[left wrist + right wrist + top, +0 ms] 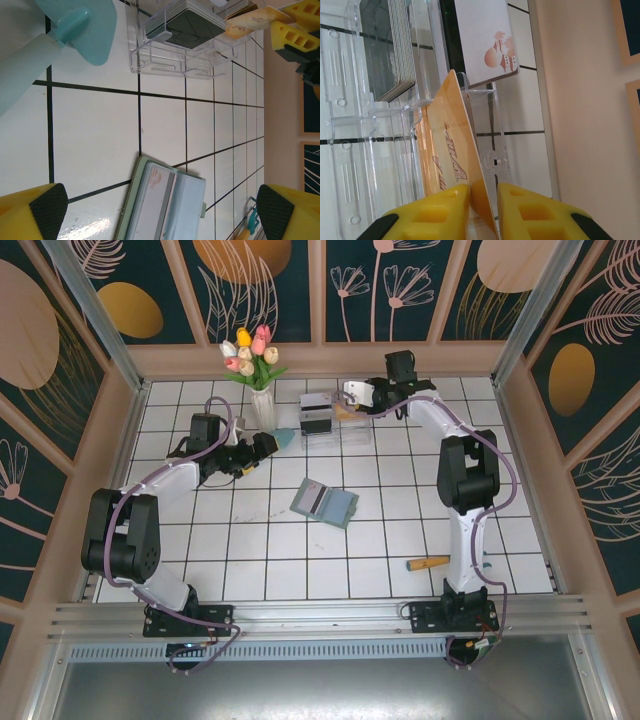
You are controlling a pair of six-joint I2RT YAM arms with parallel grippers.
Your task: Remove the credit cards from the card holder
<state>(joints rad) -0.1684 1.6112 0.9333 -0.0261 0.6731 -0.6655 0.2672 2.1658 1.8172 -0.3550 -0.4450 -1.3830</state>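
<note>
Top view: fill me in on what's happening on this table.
The right gripper is clamped on an orange credit card, holding it edge-on at the clear plastic box near the far wall. A stack of dark cards sits in that box. The card holder lies open mid-table with a whitish card in its slots. The left gripper hangs open above the table, holding nothing.

White tiled table (250, 570): open card holder (325, 502), vase (263, 410), clear box (352, 433).
</note>
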